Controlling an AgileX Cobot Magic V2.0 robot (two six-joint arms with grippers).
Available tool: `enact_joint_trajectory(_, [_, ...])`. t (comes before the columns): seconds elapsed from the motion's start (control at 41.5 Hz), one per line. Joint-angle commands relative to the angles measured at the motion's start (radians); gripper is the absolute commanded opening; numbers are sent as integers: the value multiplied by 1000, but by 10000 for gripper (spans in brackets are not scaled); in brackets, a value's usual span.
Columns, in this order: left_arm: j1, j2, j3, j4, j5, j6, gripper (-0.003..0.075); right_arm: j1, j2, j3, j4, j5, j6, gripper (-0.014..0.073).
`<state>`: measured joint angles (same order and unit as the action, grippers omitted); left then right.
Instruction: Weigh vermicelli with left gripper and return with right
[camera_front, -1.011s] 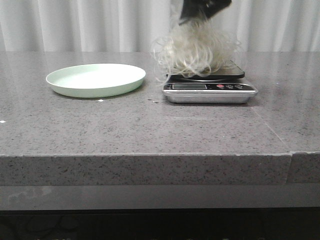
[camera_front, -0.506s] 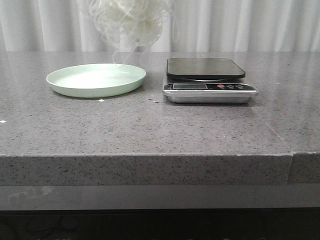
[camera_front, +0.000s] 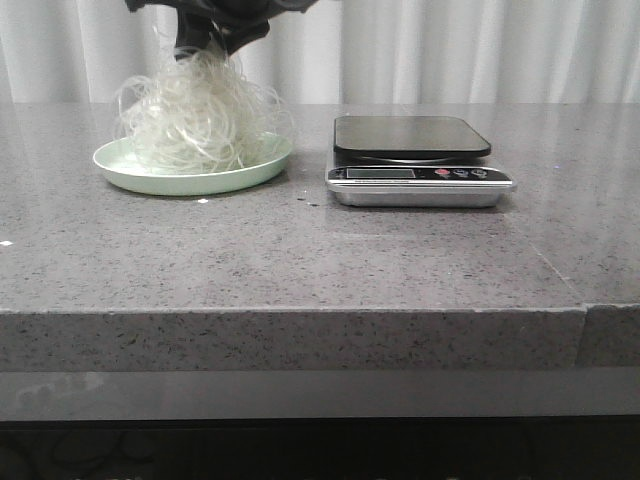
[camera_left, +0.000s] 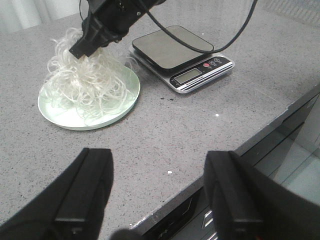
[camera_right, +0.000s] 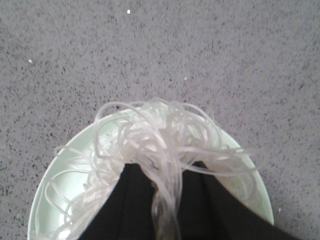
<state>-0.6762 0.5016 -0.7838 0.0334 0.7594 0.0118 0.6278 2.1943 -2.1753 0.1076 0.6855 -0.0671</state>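
Front view: a grey speckled stone table (camera_front: 300, 260) runs across the frame with white curtains (camera_front: 480, 50) behind it. A pale green plate (camera_front: 255, 168) sits on the table. Just to the right of the plate, apart from it, stands a kitchen scale (camera_front: 420, 172) with a dark, bare weighing platform and a silver base with a small display. The vermicelli (camera_front: 195, 125), a fluffy tangle of thin whitish strands, rises in a heap from the plate, its lower loops resting in the plate and spilling slightly past the plate's rim. Directly above the plate, the right gripper (camera_front: 200, 45), black and angular, reaches down from the top edge and pinches the top of the tangle.

Left wrist view: the left gripper (camera_left: 157, 190) hangs well away from the plate (camera_left: 127, 97), over the table's near edge. Its two black fingers (camera_left: 85, 185) stand wide apart with nothing between them. Farther off, the right gripper (camera_left: 87, 47) grips the crown of the vermicelli (camera_left: 85, 85) above the plate, and the scale (camera_left: 182, 55) sits beside the plate.

Right wrist view: looking straight down onto the plate (camera_right: 257, 192), the right gripper's two dark fingers (camera_right: 127, 207) are closed tight on a bundle of vermicelli (camera_right: 160, 140) strands running between them. Loops fan outward over the plate's pale green surface, with grey table (camera_right: 200, 55) beyond the plate.
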Motion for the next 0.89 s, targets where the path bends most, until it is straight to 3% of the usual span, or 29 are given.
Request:
enact_joint_trajectory(0.0, [1,4,-24,0,-79,-12,459,-2,-71,-45,7,-36,-4,328])
enact_joint_trajectory(0.12, [1,4,-24,0,-79,-12,459,-2,-77,-46,7,-20,-4,443])
enact_joint_trajectory(0.578, [1,4,-24,0,-80,-12,459,-47,-337,-21,4,252,-4,440])
enact_joint_trajectory(0.747, [1,4,-24,0,-80,-12,459,-47,-489,139,-40,187,-4,440])
enact_joint_trajectory(0.867, [1,4,-24,0,-80,-12,459,-56,-624,339,-53,99,-3,440])
